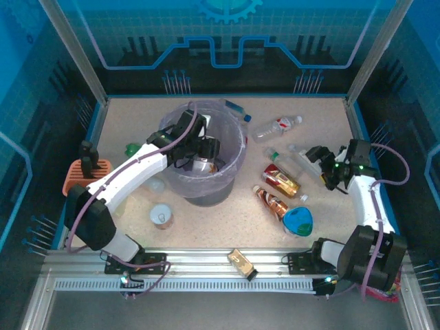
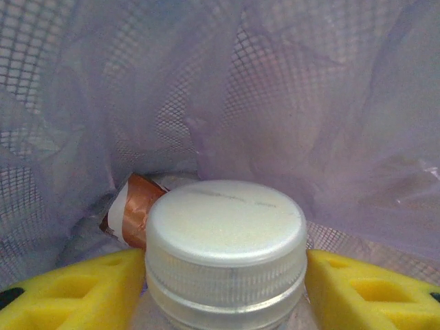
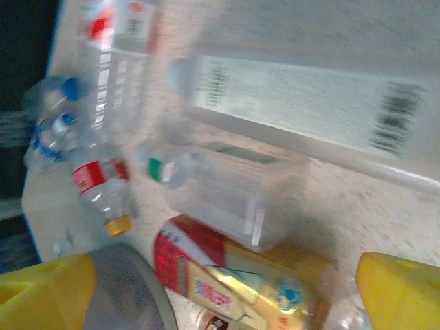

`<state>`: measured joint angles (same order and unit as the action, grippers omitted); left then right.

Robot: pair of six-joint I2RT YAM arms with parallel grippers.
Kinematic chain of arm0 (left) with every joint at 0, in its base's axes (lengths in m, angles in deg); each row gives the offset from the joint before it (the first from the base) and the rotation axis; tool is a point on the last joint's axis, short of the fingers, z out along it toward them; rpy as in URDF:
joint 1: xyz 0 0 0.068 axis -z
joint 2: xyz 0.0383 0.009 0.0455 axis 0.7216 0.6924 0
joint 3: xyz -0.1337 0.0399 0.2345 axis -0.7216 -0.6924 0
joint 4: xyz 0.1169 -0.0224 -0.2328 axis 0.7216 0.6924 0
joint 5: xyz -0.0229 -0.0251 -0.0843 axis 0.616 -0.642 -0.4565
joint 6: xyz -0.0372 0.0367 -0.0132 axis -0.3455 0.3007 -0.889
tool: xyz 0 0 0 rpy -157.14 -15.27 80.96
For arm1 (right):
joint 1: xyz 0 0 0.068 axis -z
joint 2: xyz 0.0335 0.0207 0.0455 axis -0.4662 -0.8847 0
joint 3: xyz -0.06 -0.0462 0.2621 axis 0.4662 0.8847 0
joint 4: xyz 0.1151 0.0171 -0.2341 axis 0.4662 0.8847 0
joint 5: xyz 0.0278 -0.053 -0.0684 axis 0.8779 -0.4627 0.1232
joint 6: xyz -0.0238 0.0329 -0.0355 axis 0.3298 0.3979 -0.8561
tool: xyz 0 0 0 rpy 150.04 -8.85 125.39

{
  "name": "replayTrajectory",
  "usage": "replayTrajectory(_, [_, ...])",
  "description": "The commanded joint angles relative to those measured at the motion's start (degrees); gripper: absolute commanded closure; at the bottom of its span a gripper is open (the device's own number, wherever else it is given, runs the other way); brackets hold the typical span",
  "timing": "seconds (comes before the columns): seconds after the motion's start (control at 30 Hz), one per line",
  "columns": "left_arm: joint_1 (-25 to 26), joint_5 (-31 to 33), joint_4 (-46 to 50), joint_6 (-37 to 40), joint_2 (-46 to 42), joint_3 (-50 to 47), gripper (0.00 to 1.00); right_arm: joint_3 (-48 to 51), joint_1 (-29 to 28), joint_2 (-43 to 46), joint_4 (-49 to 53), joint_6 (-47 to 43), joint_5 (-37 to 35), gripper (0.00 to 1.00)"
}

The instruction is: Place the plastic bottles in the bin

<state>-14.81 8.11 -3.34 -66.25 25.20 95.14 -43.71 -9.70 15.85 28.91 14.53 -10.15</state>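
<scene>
Left tool (image 1: 203, 151) grips one white-capped bottle (image 2: 227, 227) inside the bin (image 1: 234, 172). Right tool (image 1: 320, 167) hangs wide open beside one clear bottle (image 1: 292, 161) and two brown bottles (image 1: 280, 180) (image 1: 270, 201), near the bench (image 1: 340, 137) edge.

White-capped clear bottle (image 2: 227, 234) inside the bag-lined lavender bin (image 1: 237, 161), table centre; two brown bottles (image 1: 280, 180) lie flat to its right.

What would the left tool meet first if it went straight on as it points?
Most likely the bin's bag-lined mesh wall, straight beyond the held bottle's white cap; depth is unclear. The brown-wrapped bottle lies off to the lower left.
</scene>
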Motion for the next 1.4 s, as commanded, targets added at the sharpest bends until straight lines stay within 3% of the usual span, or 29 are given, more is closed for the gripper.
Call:
replayTrajectory(0.0, [0.5, 0.1, -1.4, 0.7, 0.4, -0.2, 0.36, 2.2, 0.8, 0.5, -1.1, 12.0, -6.5, 0.04])
replayTrajectory(0.17, [0.5, -0.1, -0.8, 1.0, 0.4, 0.7, 0.16, 5.3, 1.0, 1.5, -5.0, 23.9, -10.5, 0.06])
replayTrajectory(0.33, [0.5, 0.1, 0.0, 1.6, -0.3, 2.1, 0.09, 6.8, 1.3, 1.4, -8.6, 31.5, -13.5, 0.06])
replayTrajectory(0.47, [0.5, 0.2, 0.6, 1.8, -1.6, 3.3, 0.06, 8.1, 2.0, -0.5, -12.6, 35.8, -14.4, 0.06])
replayTrajectory(0.63, [0.5, 0.9, 2.4, 2.2, -3.2, 6.0, 0.03, 8.3, 2.4, -6.6, -17.9, 39.4, -10.3, 0.04])
replayTrajectory(0.9, [1.1, 2.6, 6.3, 1.8, -4.8, 11.1, 0.01, 8.3, 2.3, -14.2, -22.3, 40.0, -10.6, 0.04])
replayTrajectory(1.1, [1.4, 3.7, 6.3, 1.4, -9.4, 11.1, 0.01, 6.9, 2.4, -18.6, -23.5, 39.5, -10.9, 0.1])
replayTrajectory(1.37, [1.5, 1.2, 5.0, 2.1, -15.7, 10.7, 0.01, 6.4, 2.9, -17.5, -20.6, 38.1, -13.5, 0.28])
